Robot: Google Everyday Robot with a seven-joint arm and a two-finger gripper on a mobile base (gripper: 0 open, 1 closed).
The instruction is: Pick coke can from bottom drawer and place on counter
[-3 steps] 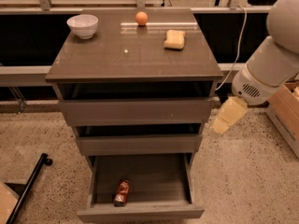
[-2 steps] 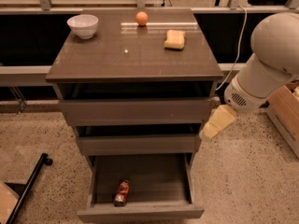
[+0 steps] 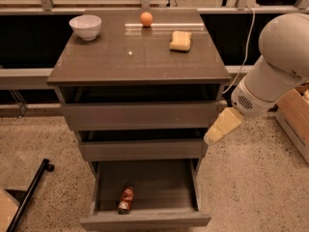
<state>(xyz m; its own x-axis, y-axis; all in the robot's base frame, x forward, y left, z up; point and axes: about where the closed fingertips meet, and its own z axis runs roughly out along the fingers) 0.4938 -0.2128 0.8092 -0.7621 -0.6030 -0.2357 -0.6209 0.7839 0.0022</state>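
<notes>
The coke can (image 3: 126,200) lies on its side in the open bottom drawer (image 3: 145,222), near its front left. The counter (image 3: 140,59) tops the cabinet above the two upper drawers, which stand slightly ajar. My gripper (image 3: 215,133) is a cream-coloured piece hanging from the big white arm (image 3: 275,66). It sits to the right of the cabinet at the height of the middle drawer, close to the cabinet's right edge. It is above and to the right of the can and holds nothing that I can see.
On the counter stand a white bowl (image 3: 85,26) at the back left, an orange fruit (image 3: 146,19) at the back middle and a yellow sponge (image 3: 180,40) at the back right. A cardboard box (image 3: 295,120) sits on the floor at right. A black pole (image 3: 28,195) lies at the lower left.
The arm has swung left and a little down, bringing the gripper closer to the cabinet's right side. The can and the drawers have not moved.
</notes>
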